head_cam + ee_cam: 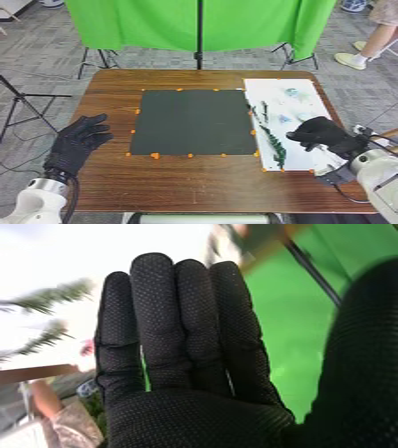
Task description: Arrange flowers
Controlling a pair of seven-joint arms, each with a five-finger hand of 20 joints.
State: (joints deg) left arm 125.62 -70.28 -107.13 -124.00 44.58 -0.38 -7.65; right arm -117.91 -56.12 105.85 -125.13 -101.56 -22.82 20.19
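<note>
Your right hand [324, 134] is empty, fingers [162, 324] straight and together. Lower gently beside the sprig [276, 147], then pinch its bare stem, sparing leaves

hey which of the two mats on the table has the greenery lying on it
The white mat, on the right; the other mat is dark.

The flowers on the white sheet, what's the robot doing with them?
The robot's job is to arrange flowers, but right now it isn't holding any. Its right hand is open by the white sheet, close to the leafy green stem and the pale blue flowers lying there. Its left hand is open too, on the other side of the dark square.
</note>
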